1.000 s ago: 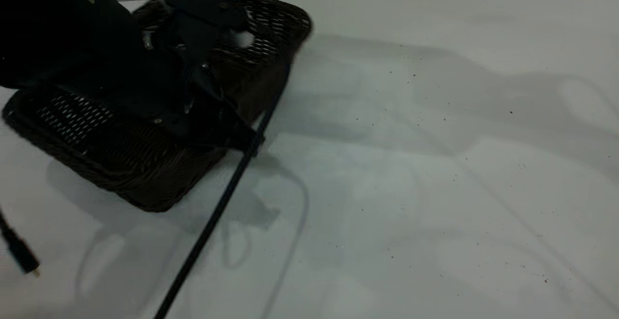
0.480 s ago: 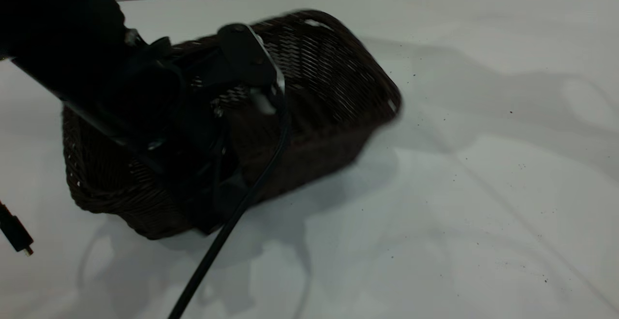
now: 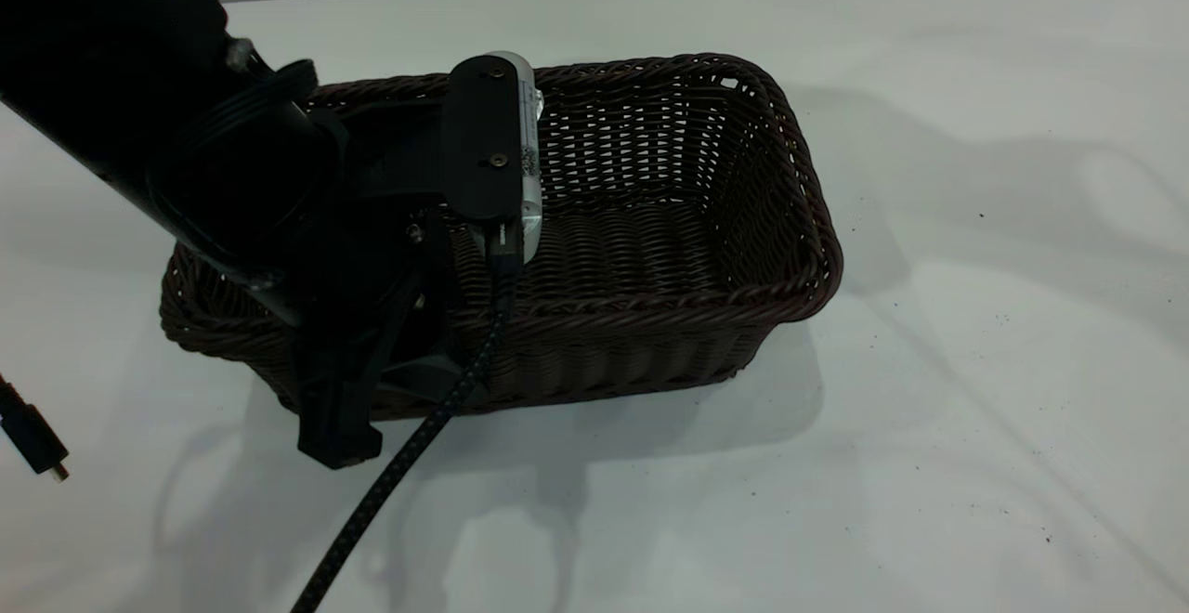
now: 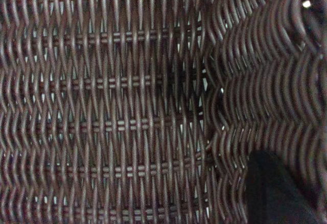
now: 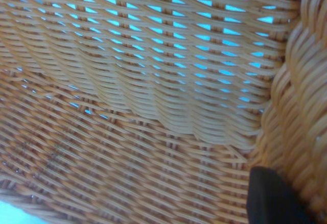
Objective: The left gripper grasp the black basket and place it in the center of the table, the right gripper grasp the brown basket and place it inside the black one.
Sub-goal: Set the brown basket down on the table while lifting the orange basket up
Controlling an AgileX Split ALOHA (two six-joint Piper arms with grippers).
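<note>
Exterior view, nearest first: a braided cable (image 3: 390, 483) trails over the white worktop (image 3: 929, 409). Behind it the left gripper (image 3: 372, 381) straddles the near long rim of the black basket (image 3: 650, 251), jaws clamped on that wall. Upright on the worktop, the basket shows dark brown-black wicker, a braided rim and open-weave sloping sides.

Right wrist view: orange-tan weave of the brown basket (image 5: 143, 106) fills it; I cannot tell how the right gripper's jaws stand.

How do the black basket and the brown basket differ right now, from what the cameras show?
Colour: the black basket is very dark brown-black; the brown basket is orange-tan.
View: the black basket shows whole in the exterior view, upright on the table with the left gripper at its near rim; the brown basket appears only close up in the right wrist view.
Both are woven wicker with braided rims and open-weave sides.
</note>
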